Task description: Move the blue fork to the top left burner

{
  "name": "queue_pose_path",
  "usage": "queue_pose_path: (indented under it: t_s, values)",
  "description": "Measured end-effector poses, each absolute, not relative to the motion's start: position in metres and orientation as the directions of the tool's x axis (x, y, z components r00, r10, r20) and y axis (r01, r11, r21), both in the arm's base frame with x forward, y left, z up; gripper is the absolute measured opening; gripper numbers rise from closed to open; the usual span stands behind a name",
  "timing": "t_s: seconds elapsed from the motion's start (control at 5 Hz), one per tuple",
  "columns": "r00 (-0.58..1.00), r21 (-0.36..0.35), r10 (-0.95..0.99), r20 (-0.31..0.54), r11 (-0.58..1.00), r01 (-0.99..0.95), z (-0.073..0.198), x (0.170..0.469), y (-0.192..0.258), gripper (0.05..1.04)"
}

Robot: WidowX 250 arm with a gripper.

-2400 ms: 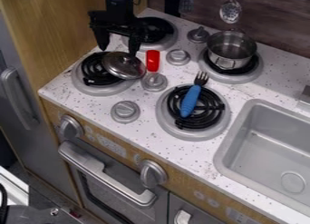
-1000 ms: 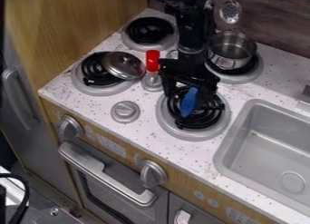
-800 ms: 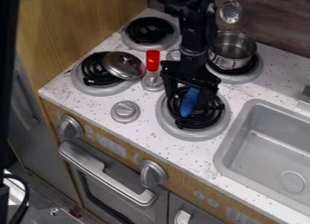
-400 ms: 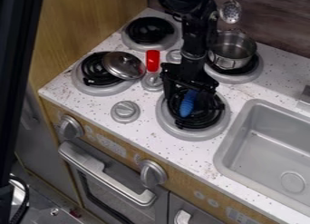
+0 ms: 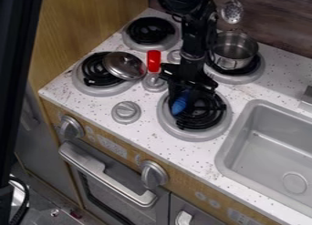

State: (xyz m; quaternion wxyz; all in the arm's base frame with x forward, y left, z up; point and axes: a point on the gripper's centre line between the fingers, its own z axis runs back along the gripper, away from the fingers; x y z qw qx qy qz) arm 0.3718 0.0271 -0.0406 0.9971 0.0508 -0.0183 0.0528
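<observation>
The fork [image 5: 179, 105] is over the lower right burner [image 5: 207, 115], at the jaws; whether they grip it, I cannot tell. Check the hold, then lift well above the lid [image 5: 123, 65] toward the top left burner [image 5: 150, 31].

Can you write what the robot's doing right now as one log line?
gripper: down at blue fork | fork: at front right burner | hold: unclear | top left burner: fork not there yet
</observation>
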Motion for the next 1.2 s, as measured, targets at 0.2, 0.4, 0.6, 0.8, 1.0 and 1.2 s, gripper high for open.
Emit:
queue_pose_path:
  t_s: [0.2,0.4,0.6,0.8,1.0,1.2]
  values:
    - [0.995,0.101,0.093,0.041,0.990,-0.097,-0.040,0.372,0.029,0.408]
    - [0.991,0.091,0.118,0.064,0.988,-0.124,-0.026,0.378,0.047,0.408]
    - [0.973,0.078,0.181,0.141,0.978,-0.193,0.007,0.393,0.084,0.408]
    - [0.949,0.070,0.244,0.202,0.962,-0.262,0.034,0.408,0.120,0.408]
    - [0.929,0.066,0.303,0.212,0.944,-0.323,0.026,0.431,0.159,0.408]
    - [0.907,0.068,0.348,0.238,0.925,-0.373,0.016,0.456,0.193,0.408]
